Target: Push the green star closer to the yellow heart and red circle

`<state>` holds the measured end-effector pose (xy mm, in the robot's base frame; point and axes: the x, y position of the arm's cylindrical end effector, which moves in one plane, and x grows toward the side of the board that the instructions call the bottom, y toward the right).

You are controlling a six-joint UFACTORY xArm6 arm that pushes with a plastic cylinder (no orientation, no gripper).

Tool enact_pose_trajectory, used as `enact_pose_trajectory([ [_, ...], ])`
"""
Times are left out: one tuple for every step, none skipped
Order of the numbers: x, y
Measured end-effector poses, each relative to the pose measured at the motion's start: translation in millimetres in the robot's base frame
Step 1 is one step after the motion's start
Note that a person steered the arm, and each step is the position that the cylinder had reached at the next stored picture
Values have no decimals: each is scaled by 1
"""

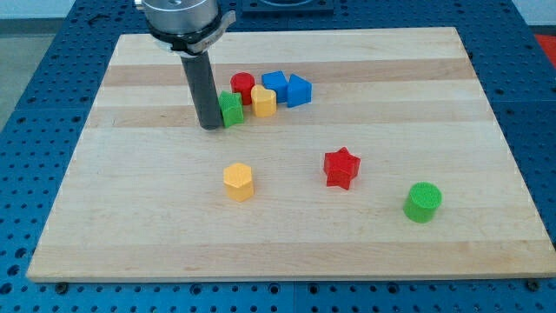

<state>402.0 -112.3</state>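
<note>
Near the bench's [130, 217] top centre, the green star [232, 109] sits just left of the yellow heart [264, 102] and just below-left of the red circle [242, 85], close to both; whether it touches them cannot be told. Two blue blocks [287, 88] crowd the heart's right side. The tip [211, 127] stands against the star's left edge, apparently in contact.

The star looks nearly home, so the risk now is overdoing it. A further shove toward the view's right would probably drive the star into the heart and circle, scattering them and knocking the blue blocks along. The tip also meets the star low on its left, so a push could spin it or let it slip toward the view's bottom, off the line to the pair.

There is no claw on this arm: only the rod, which holds nothing and merely presses sideways. A yellow hexagon [239, 182], red star [341, 167] and green cylinder [423, 202] lie well apart below.
</note>
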Motion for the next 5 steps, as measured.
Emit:
enact_pose_trajectory([
  [-4, 11],
  [-8, 18],
  [16, 17],
  [62, 10],
  [100, 2],
])
